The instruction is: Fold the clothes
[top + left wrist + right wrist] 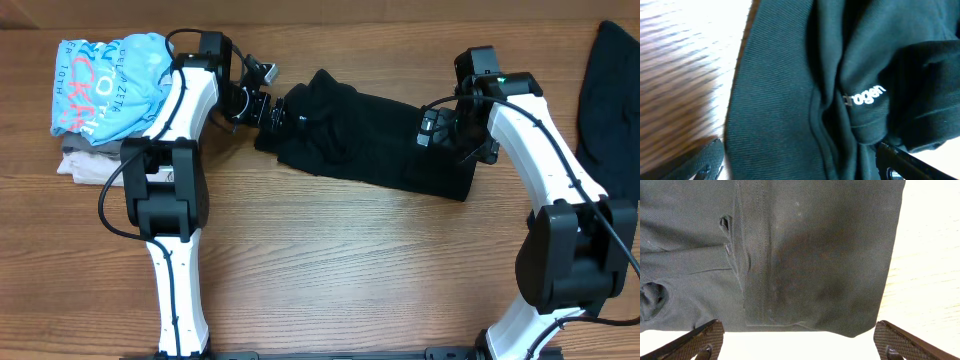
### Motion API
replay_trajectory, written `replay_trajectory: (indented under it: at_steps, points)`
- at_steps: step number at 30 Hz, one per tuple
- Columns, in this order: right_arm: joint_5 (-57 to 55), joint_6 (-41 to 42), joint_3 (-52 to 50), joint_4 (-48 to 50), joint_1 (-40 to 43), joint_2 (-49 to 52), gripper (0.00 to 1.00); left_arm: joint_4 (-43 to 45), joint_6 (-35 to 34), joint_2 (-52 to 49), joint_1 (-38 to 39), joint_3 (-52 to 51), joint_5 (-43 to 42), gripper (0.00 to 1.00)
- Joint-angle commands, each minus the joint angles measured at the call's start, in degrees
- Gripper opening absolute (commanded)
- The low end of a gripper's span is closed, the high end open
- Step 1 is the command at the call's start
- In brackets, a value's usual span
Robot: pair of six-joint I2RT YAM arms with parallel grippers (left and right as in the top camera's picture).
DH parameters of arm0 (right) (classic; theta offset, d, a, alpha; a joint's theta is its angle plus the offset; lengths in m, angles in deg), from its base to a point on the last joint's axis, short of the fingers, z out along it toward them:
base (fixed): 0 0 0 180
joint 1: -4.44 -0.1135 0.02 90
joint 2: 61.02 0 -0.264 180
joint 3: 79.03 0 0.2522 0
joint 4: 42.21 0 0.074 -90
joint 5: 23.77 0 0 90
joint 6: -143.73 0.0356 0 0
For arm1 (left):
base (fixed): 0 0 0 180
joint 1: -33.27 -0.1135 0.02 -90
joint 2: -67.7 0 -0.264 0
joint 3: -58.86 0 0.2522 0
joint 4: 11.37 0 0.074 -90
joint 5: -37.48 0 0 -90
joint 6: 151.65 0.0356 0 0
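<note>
Black fabric fills both wrist views: the black garment lies rumpled in a long band on the table, and we have an arm at each end of it. Our left gripper sits at its left end, jaws wide apart, over bunched cloth bearing white lettering. Our right gripper hovers at its right end, equally wide, where the cloth lies flat (neither holds anything). We judge both are posed to take opposite ends and spread it. Well right of it waits a second black garment; well left, a folded stack topped by a light-blue shirt.

The clothes are black with white lettering, the table brown wood-grain.
</note>
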Motion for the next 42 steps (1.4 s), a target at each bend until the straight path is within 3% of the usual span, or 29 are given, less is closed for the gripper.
replay_trajectory:
  at_steps: [1, 6, 11, 13, 15, 19, 23, 26, 28, 29, 31, 35, 42]
  points:
    - [-0.46, -0.13, 1.27, 0.42, 0.15, -2.1, 1.0, -0.2, 1.2, -2.45, 2.03, -0.9, -6.86, 0.99]
    - [-0.31, -0.13, 1.27, 0.46, 0.15, -2.1, 1.0, 1.97, 0.11, -2.45, 4.96, -0.9, -12.76, 0.97]
    - [-0.31, -0.13, 1.27, 0.46, 0.15, -2.1, 1.0, 6.75, -5.68, -2.45, 5.95, -0.9, -16.22, 0.95]
    - [-0.31, -0.13, 1.27, 0.44, 0.15, -2.1, 1.0, 9.09, -7.76, -2.45, 5.97, -0.9, -18.67, 0.86]
    - [-0.31, -0.15, 1.27, 0.24, 0.15, -2.1, 1.0, 10.54, -9.6, -2.45, 6.1, -0.9, -18.49, 0.7]
    - [-0.28, -0.15, 1.27, 0.09, 0.15, -2.1, 1.0, 12.55, -10.05, -2.45, 7.19, -0.9, -18.05, 0.28]
    - [-0.31, -0.15, 1.27, -0.11, 0.15, -2.1, 1.0, 15.58, -11.34, -2.45, 9.16, -0.9, -18.05, 0.22]
    - [-0.31, -0.15, 1.27, -0.2, 0.15, -2.1, 1.0, 16.63, -11.34, -2.45, 10.67, -0.9, -17.59, 0.22]
    - [-0.28, -0.15, 1.27, -0.37, 0.15, -2.1, 1.0, 15.89, -12.76, -2.45, 12.17, -0.9, -11.8, 0.23]
    - [-0.28, -0.15, 1.27, -0.57, 0.15, -2.1, 1.0, 15.08, -13.81, -2.45, 12.63, -0.9, -7.74, 0.26]
    - [-0.31, -0.2, 1.27, -1.01, 0.15, -2.1, 1.0, 12.96, -16.2, -2.45, 12.81, -0.9, 0.22, 0.45]
    - [-0.31, -0.2, 1.27, -0.96, 0.15, -2.1, 1.0, 9.01, -17.46, -2.45, 12.52, -0.87, 10.99, 0.54]
    - [-0.31, -0.17, 1.27, -0.55, 0.15, -2.1, 1.0, 5.64, -18.99, -2.43, 12.37, -0.85, 21.4, 0.5]
